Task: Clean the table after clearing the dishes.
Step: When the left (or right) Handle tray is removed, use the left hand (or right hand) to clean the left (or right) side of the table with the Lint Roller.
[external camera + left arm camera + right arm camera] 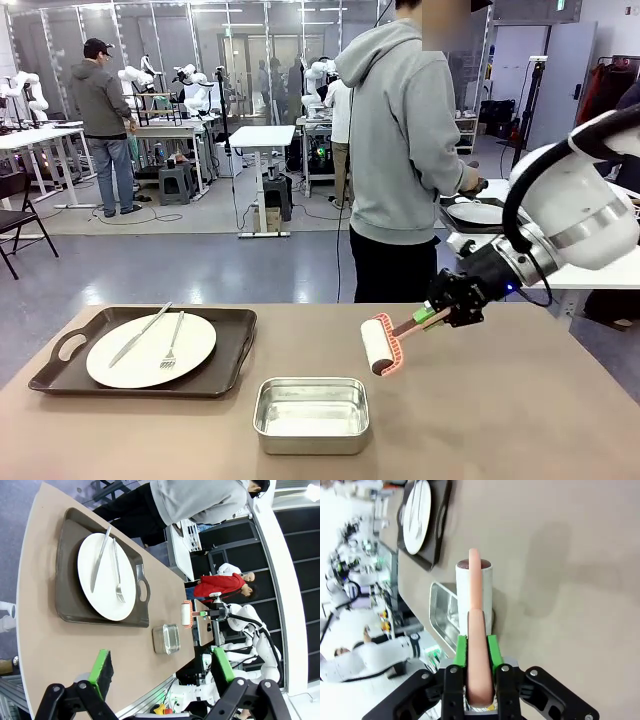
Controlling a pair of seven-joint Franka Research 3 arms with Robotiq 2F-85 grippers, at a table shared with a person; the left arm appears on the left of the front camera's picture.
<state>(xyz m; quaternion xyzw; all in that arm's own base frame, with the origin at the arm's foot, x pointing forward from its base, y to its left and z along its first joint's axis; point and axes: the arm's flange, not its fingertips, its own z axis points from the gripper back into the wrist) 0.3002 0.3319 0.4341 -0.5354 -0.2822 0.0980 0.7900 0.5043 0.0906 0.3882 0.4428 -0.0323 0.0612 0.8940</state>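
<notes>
Front view: right gripper (447, 310) pinches lint roller (381, 345) by handle, roll angled down over table (520, 420), likely ready for sweeping; contact unclear. Tray (60, 375) with plate (150, 350), knife (140, 335) and fork (173, 342) sits at table's left, not yet cleared. Person (400, 150) at far side has hand on round, dark pan-like object resting on table there.

Left wrist view: left gripper (160, 660) spread wide, empty, high above table, likely waiting. Steel pan (166, 639) between tray and roller.

Right wrist view: green pads (461, 650) clamp peach handle; white roll points away from gripper, over bare tabletop.
</notes>
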